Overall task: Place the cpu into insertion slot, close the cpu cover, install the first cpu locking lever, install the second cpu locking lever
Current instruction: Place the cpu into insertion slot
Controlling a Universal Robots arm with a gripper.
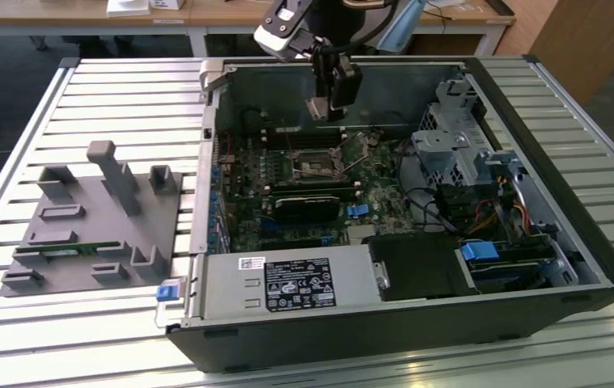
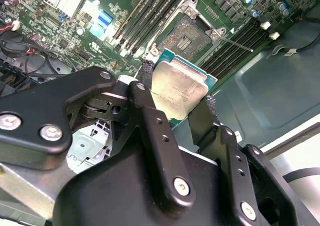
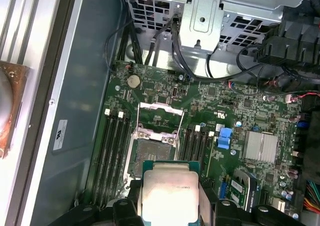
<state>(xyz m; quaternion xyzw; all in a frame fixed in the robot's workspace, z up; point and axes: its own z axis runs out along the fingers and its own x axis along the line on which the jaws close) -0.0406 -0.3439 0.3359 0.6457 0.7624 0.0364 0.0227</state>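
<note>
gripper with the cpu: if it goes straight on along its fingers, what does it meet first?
Probably the insertion slot: the gripper, shut on the cpu, points down at the motherboard, and the slot lies open just ahead of the cpu. Nothing shows between them; depth is unclear.

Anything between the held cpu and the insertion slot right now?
Nothing: in the first wrist view the cpu hangs apart from the uncovered insertion slot, only air between.
</note>
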